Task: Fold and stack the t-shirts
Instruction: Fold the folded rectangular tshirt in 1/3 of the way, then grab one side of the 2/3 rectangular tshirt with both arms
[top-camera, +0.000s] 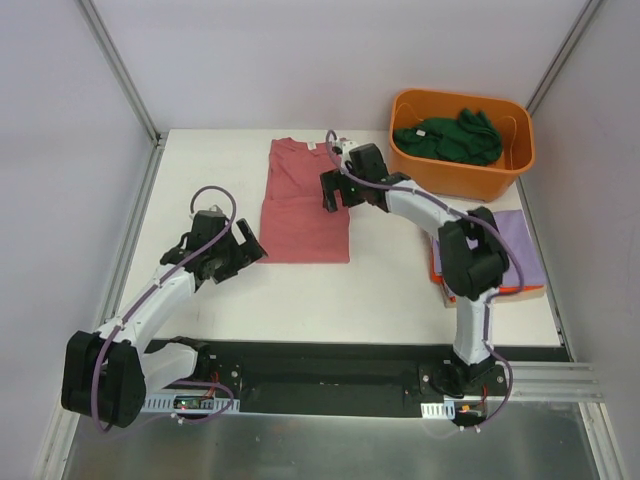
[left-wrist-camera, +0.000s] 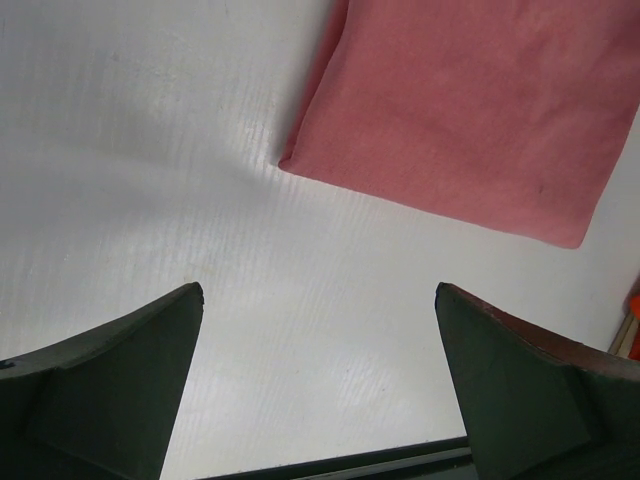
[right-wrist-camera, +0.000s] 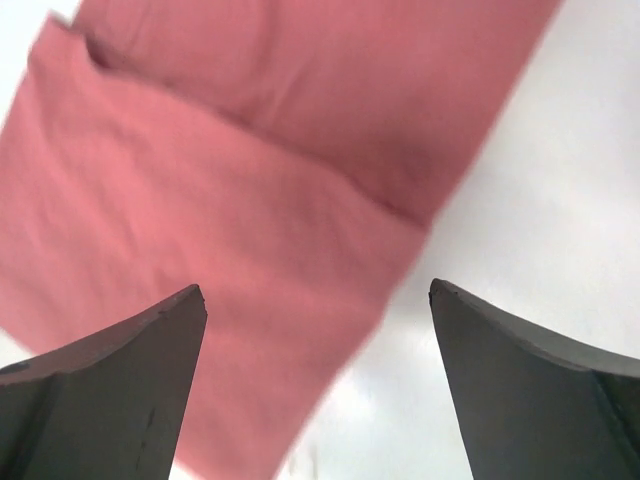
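Observation:
A dusty red-pink t-shirt (top-camera: 303, 205) lies folded into a long strip at the middle back of the white table. My right gripper (top-camera: 334, 190) is open and empty, held over the shirt's right edge; the right wrist view shows the shirt (right-wrist-camera: 230, 200) and its edge between the fingers. My left gripper (top-camera: 247, 252) is open and empty, just left of the shirt's near left corner (left-wrist-camera: 290, 160). A dark green t-shirt (top-camera: 447, 139) lies crumpled in the orange tub (top-camera: 462, 175). A lavender t-shirt (top-camera: 525, 245) lies on an orange one (top-camera: 520, 289) at the right, partly hidden by my right arm.
The orange tub stands at the back right corner. Grey walls close the table on three sides. A black rail (top-camera: 330, 358) runs along the near edge between the arm bases.

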